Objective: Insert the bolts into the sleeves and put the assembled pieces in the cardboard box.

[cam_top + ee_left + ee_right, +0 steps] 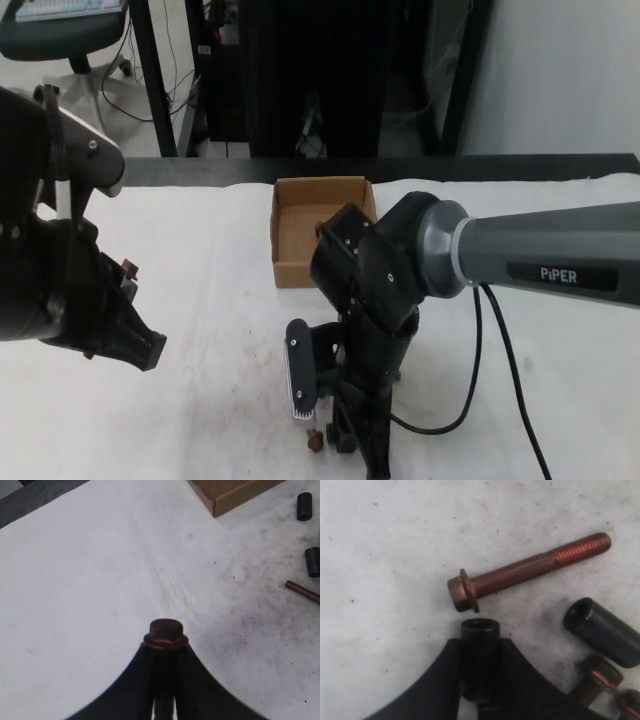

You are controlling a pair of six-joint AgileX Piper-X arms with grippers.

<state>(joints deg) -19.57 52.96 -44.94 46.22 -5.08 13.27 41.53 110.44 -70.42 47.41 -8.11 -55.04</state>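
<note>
Left claw (164,650) grips a bolt (165,632) (head showing); right claw (480,642) clamps a sleeve (479,662) beside a loose bolt (520,575); box (300,235) at twelve o'clock.

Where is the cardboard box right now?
In the high view the cardboard box sits on the bench, centrally near its far edge, just behind the right arm.

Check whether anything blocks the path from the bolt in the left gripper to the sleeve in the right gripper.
Nothing visible stands between the held bolt and the sleeve. A loose bolt lies on the bench just past the sleeve's open end, apart from it, and might crowd insertion there.
</note>
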